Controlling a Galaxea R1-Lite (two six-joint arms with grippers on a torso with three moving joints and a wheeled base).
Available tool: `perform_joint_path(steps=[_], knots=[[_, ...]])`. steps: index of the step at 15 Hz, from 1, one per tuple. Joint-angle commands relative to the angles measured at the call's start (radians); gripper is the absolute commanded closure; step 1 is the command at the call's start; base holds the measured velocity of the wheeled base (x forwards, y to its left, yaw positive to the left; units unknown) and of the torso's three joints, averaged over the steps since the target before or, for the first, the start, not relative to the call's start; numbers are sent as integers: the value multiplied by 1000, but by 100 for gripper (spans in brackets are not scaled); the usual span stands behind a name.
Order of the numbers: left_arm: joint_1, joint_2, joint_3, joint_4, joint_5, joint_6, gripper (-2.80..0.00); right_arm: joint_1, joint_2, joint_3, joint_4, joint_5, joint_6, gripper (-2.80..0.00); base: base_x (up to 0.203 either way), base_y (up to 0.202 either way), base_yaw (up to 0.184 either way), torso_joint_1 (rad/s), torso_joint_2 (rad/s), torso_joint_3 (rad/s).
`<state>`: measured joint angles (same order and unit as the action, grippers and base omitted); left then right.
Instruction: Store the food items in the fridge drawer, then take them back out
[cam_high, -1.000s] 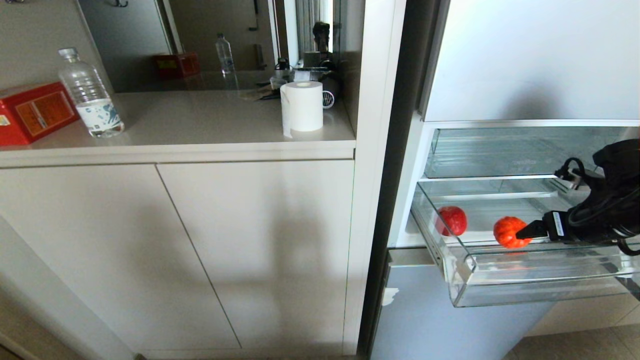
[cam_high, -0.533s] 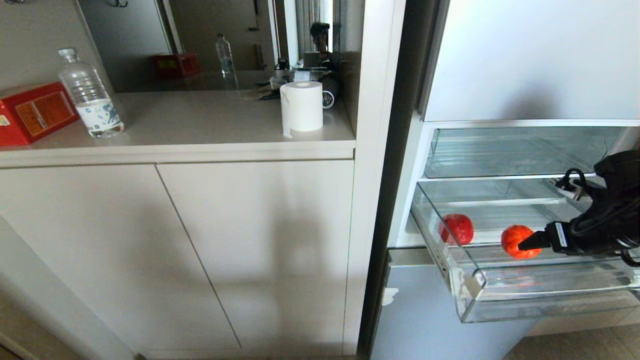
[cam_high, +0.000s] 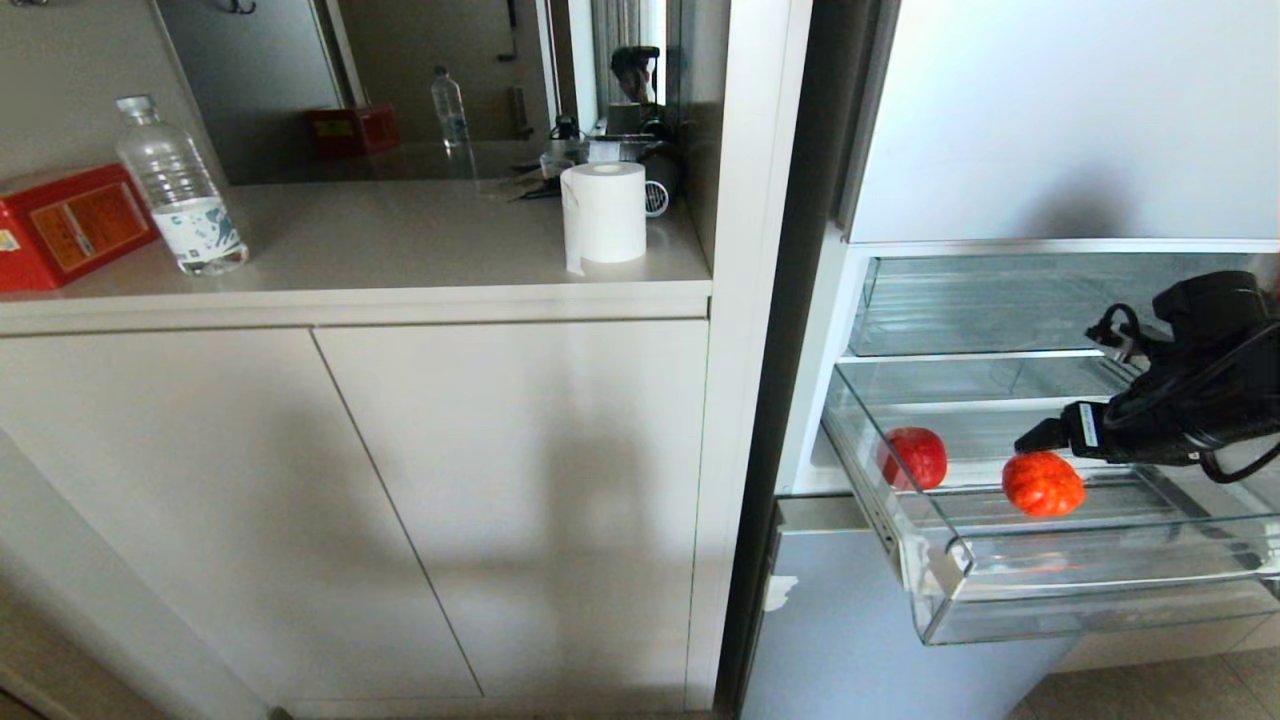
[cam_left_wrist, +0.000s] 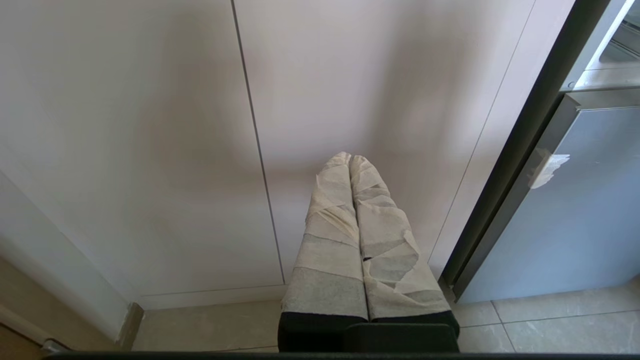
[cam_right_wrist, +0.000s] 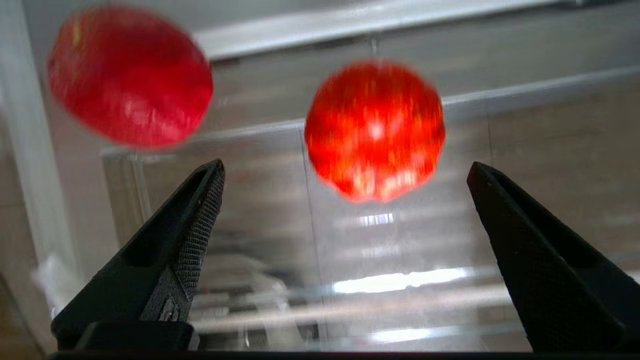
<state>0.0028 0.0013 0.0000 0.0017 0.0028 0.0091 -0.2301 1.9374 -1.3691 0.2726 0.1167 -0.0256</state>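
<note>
Your right claw (cam_high: 1032, 438) hangs open, empty, just above the orange-red fruit (cam_high: 1043, 483). Both fruits sit in the fridge drawer (cam_high: 1050, 600). Left claw (cam_left_wrist: 350, 162) closed, empty.

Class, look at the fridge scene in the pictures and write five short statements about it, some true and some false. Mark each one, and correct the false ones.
1. Two red fruits lie in the open drawer. True: a rounder fruit and a ribbed fruit.
2. The right gripper is clamped on the ribbed fruit. False: its fingers are spread wide, apart from the fruit.
3. The bin above the drawer holds a fruit. False: no fruit shows in it.
4. The left gripper points at the cabinet doors, fingers together. True.
5. A paper roll stands inside the fridge. False: it stands on the counter.
</note>
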Motion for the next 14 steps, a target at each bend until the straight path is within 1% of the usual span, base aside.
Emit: perform_joint_path(steps=[1,3,6,14], knots=[[0,0,0,0,0,0,0,2,77,-58,1,-5,13,-280,0,0,0,0,0,0],[0,1,0,0,0,0,0,10,100,-66,2,-8,18,-280,0,0,0,0,0,0],[0,1,0,0,0,0,0,15,149,-90,-1,-45,25,-280,0,0,0,0,0,0],[0,1,0,0,0,0,0,10,233,-117,-12,-48,31,-280,0,0,0,0,0,0]])
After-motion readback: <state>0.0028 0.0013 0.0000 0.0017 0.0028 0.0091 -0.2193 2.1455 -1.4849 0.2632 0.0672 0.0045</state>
